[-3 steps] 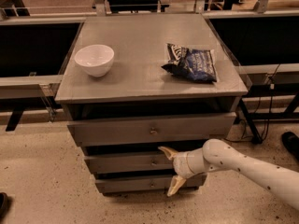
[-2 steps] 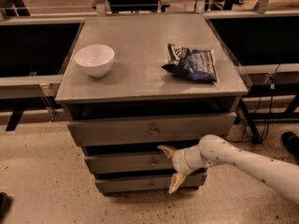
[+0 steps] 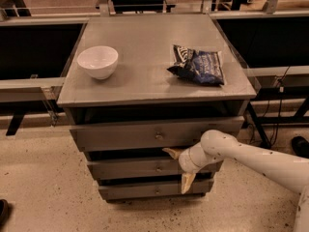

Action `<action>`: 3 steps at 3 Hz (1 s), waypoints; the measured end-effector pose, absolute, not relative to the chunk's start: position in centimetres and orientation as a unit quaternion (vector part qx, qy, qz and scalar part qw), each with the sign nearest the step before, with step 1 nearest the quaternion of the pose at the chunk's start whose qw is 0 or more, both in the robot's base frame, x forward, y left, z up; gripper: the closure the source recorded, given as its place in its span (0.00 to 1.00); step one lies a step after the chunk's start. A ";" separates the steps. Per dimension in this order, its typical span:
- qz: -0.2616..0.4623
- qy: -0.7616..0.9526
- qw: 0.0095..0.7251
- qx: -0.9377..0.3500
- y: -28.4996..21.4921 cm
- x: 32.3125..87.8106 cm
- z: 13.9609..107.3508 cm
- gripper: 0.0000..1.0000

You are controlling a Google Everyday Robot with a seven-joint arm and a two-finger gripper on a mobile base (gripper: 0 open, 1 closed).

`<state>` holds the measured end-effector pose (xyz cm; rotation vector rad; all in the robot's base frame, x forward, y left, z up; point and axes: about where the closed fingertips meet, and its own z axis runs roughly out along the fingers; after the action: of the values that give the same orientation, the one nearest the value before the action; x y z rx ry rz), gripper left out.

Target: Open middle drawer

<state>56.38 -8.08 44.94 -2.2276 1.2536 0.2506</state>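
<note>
Since the earlier view the gripper (image 3: 177, 167) has crept a little up and left, closer to the middle drawer (image 3: 125, 168). It now sits in front of that drawer's right part, just right of its brass knob (image 3: 158, 168). Its fingers are spread wide and hold nothing. One tip is at the drawer's upper edge and the other hangs below its lower edge. The drawer looks shut, so grasping the knob and the whole pull are left to do. Nothing blocks the knob. Below the middle drawer lies the bottom drawer (image 3: 130, 191), and above it the wider top drawer (image 3: 116, 137). Farther up and back, on the bench (image 3: 145, 37), a white bowl (image 3: 97, 62) stands left and a dark chip bag (image 3: 198, 65) right.
</note>
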 end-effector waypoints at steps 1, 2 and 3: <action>0.079 0.463 0.266 -0.842 -9.2 56.3 44.0 0.00; 0.017 0.453 0.231 -0.861 -10.0 56.0 42.8 0.00; -0.037 0.449 0.217 -0.866 -9.8 56.4 43.2 0.00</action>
<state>56.41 -9.77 43.21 -2.3987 1.2453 -0.1038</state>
